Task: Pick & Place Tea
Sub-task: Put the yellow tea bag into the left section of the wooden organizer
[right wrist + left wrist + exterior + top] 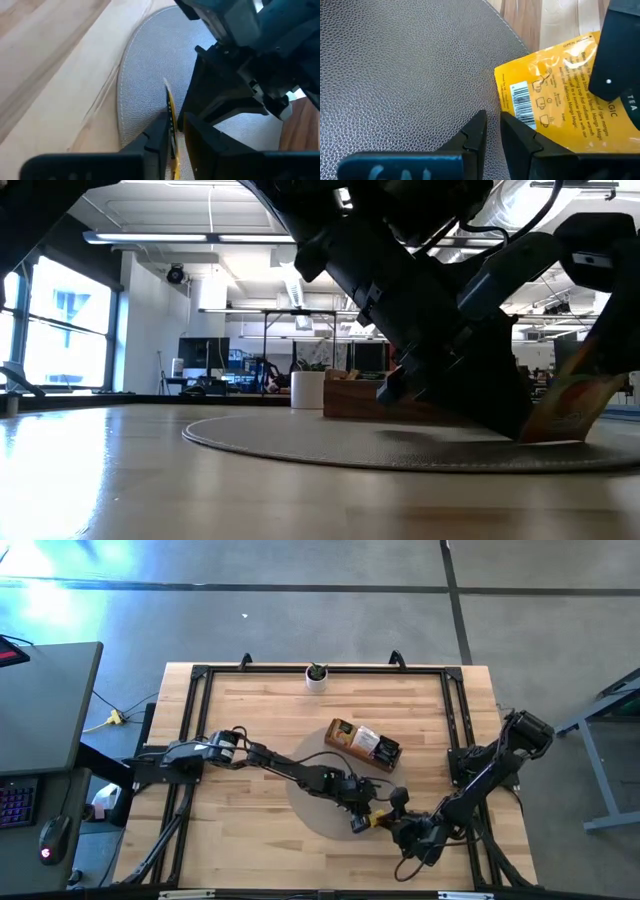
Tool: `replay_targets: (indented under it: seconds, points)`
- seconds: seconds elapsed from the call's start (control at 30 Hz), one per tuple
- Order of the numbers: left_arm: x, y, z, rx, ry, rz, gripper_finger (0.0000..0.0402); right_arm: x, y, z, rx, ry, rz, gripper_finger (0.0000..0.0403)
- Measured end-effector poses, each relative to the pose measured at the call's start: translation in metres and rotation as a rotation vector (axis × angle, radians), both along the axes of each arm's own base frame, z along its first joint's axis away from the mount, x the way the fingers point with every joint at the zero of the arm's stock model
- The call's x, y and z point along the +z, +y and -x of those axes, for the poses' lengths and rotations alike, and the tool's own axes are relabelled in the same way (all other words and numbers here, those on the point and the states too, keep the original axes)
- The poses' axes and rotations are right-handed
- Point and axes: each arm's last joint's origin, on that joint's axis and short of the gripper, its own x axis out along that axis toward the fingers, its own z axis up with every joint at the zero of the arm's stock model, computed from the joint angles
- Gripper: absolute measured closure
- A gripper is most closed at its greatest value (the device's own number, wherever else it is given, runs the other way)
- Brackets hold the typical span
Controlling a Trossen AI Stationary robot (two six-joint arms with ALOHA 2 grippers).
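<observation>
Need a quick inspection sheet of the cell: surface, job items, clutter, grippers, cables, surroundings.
Surface: wooden table with a round grey mat near the front.
Job's things: one yellow tea sachet standing on edge over the mat; more sachets in the wooden tray.
Clutter: small white plant pot at the far edge.
Grippers: right gripper shut on the sachet; left gripper close beside it, fingers nearly closed, holding nothing.
Cables: yellow cable on the floor, left of the table.
Surroundings: desk with keyboard and mouse.

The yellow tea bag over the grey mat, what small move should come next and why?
Probably the left tool should back off: it is empty beside the yellow tea bag on edge over the grey mat, and the right tool already grips it.
</observation>
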Motion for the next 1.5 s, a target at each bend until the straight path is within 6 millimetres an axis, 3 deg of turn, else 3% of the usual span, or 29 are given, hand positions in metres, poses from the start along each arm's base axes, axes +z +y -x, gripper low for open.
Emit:
replay_targets:
  seconds: [0.3,0.53,0.6,0.7,0.83,0.97,1.07,1.17,1.3,1.4,1.5]
  points:
    - [0.0,0.0,0.0,0.0,0.001,0.001,0.0344,0.0,0.001,0.0,0.022,0.025,-0.022,0.0396]
    - [0.007,0.0,0.003,0.031,0.019,0.037,0.0344,0.0,0.001,0.0,0.026,0.034,-0.042,0.0397]
    - [0.022,0.0,0.008,0.026,0.02,0.039,0.0344,0.0,0.001,0.0,0.012,0.033,-0.061,0.0399]
    - [0.061,0.002,0.017,0.015,-0.023,0.006,0.0344,0.0,0.002,0.0,-0.007,0.029,-0.086,0.0397]
    - [0.114,0.0,0.043,0.048,-0.05,-0.119,0.0344,0.001,0.002,-0.001,-0.044,-0.011,-0.087,0.0399]
    - [0.159,-0.009,0.071,0.086,-0.111,-0.242,0.0344,0.013,-0.008,-0.01,-0.187,-0.184,-0.02,0.0399]
    - [0.192,-0.017,0.094,0.115,-0.181,-0.311,0.0344,0.03,-0.024,-0.022,-0.317,-0.319,0.068,0.04]
    - [0.207,-0.024,0.108,0.148,-0.21,-0.364,0.0344,0.051,-0.051,-0.039,-0.429,-0.384,0.119,0.0401]
    - [0.208,-0.029,0.116,0.181,-0.198,-0.435,0.0344,0.069,-0.11,-0.068,-0.526,-0.391,-0.085,0.0401]
    - [0.207,-0.03,0.12,0.18,-0.173,-0.462,0.0344,0.066,-0.156,-0.082,-0.62,-0.37,-0.252,0.0402]
    - [0.203,-0.029,0.122,0.155,-0.124,-0.465,0.0344,0.057,-0.188,-0.091,-0.688,-0.342,-0.314,0.0402]
